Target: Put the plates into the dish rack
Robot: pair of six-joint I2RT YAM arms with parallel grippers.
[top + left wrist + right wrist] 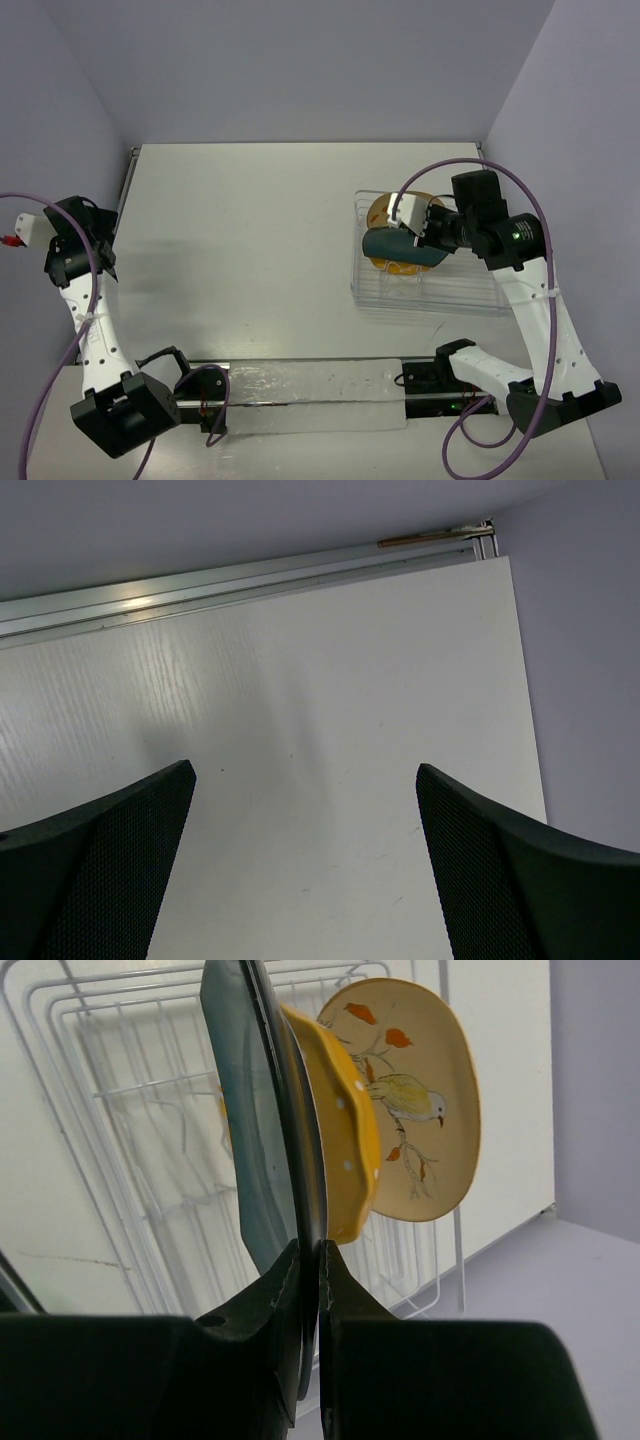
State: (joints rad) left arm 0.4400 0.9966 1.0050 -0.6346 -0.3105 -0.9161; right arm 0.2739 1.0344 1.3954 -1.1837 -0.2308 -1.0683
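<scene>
The clear wire dish rack (470, 295) stands at the right of the table; it also shows in the right wrist view (130, 1110). My right gripper (428, 240) (310, 1255) is shut on the rim of the dark teal plate (398, 247) (255, 1140) and holds it on edge over the rack. The yellow-orange scalloped plate (398, 268) (345, 1140) stands in the rack right behind the teal one. The cream plate with a bird print (382, 210) (410, 1090) stands behind that. My left gripper (75, 225) (305, 780) is open and empty over bare table at the far left.
The table's far edge with a metal rail (240, 575) shows in the left wrist view. Grey walls enclose the table on three sides. A clear strip (310, 395) lies along the near edge between the arm bases.
</scene>
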